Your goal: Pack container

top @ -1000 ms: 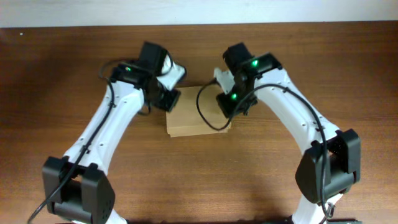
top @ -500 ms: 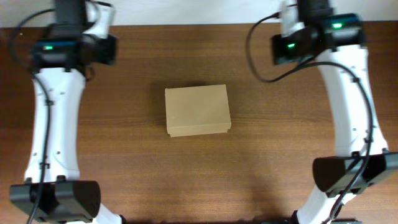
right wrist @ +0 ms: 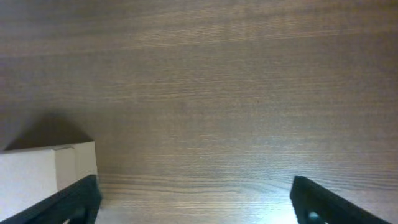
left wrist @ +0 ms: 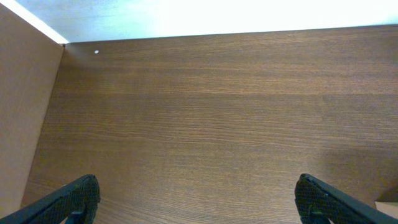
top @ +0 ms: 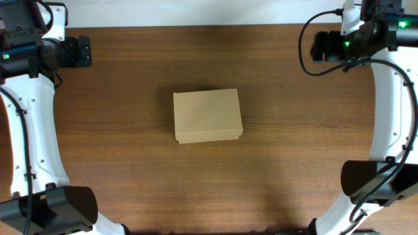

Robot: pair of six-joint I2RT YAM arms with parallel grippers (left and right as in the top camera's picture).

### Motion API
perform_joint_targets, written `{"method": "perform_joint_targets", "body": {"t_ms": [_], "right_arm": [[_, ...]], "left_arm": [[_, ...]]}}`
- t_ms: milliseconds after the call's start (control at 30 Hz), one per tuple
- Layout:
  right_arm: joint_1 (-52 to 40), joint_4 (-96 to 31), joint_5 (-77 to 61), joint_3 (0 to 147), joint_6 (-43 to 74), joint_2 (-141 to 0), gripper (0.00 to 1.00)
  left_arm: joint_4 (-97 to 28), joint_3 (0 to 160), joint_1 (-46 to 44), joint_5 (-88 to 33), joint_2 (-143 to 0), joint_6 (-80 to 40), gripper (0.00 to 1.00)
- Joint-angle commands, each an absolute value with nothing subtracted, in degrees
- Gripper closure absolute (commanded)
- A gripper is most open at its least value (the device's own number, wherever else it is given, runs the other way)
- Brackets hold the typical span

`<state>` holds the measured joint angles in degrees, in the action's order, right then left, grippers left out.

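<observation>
The container, a plain brown cardboard box with its lid down flat, lies in the middle of the table. My left gripper hangs over the far left of the table, well away from the box. In the left wrist view that gripper is open wide over bare wood, and a corner of the container shows at the lower right. My right gripper is over the far right. Its wrist view shows it open and empty, with a corner of the container at the lower left.
The dark wooden table ends at a white wall along the far side. In the left wrist view a plain brown surface lies beyond the table's left edge.
Both arms have drawn back from the box, where they stood close over its far edge, out to the table's far corners. Both grippers have gone from shut to open. The box has not moved.
</observation>
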<state>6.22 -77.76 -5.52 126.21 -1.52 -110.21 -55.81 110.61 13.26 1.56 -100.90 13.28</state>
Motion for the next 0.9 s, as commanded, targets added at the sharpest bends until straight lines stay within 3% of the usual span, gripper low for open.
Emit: {"method": "perform_joint_targets", "body": {"t_ms": [0,867], "right_arm": [[6.00,-77.65,-6.42,127.31,-1.17,-109.86,0.01],[6.07,-78.15,-6.42,127.31,-1.17,-109.86,0.01]], "left_arm": [[-55.55,111.70,13.41,1.74,-99.50,13.76,0.00],[-55.53,111.70,13.41,1.74,-99.50,13.76,0.01]]}}
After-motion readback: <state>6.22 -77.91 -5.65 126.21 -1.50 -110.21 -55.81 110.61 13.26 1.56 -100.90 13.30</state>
